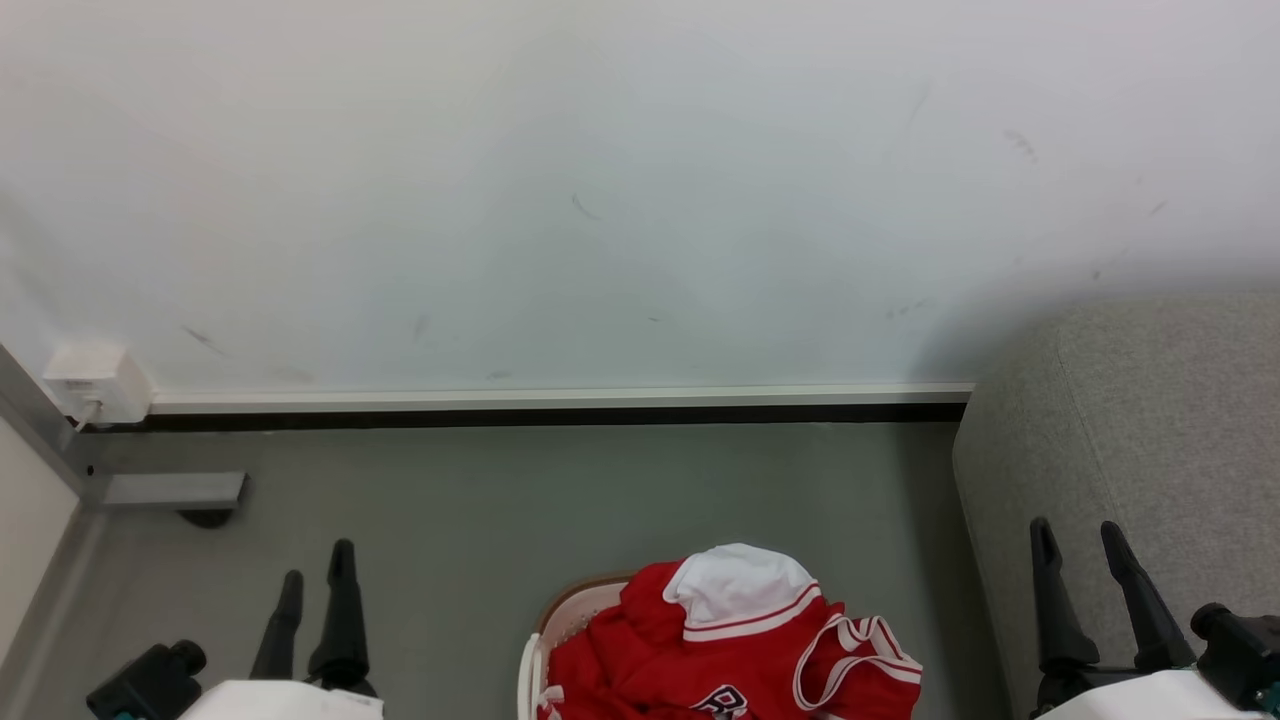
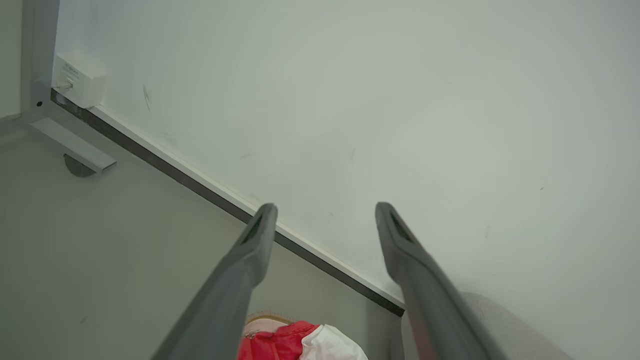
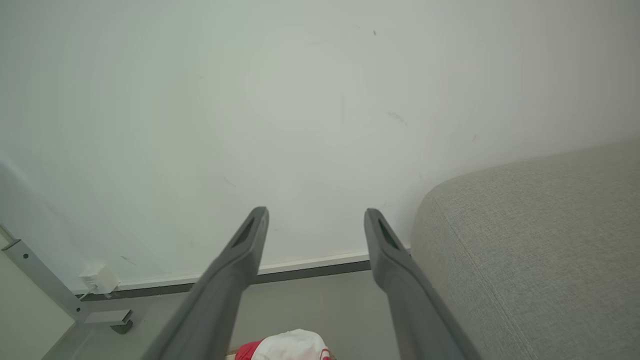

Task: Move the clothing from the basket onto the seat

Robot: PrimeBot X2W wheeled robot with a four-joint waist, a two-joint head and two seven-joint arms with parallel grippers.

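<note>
Red clothing [image 1: 720, 650] with white panels and striped trim is heaped in the white basket [image 1: 550, 625] at the bottom centre of the head view, spilling over its right side. Its top peeks into the left wrist view as clothing [image 2: 300, 345] and into the right wrist view as clothing [image 3: 287, 346]. The light grey seat [image 1: 1140, 450] stands to the right of the basket. My left gripper [image 1: 317, 575] is open over the floor left of the basket, holding nothing. My right gripper [image 1: 1078, 535] is open in front of the seat, also holding nothing.
A white wall [image 1: 640, 190] with a baseboard [image 1: 550, 405] runs behind everything. A white socket box [image 1: 95, 385] and a grey metal frame foot [image 1: 170, 490] sit at the left. Grey floor [image 1: 600, 500] lies between wall and basket.
</note>
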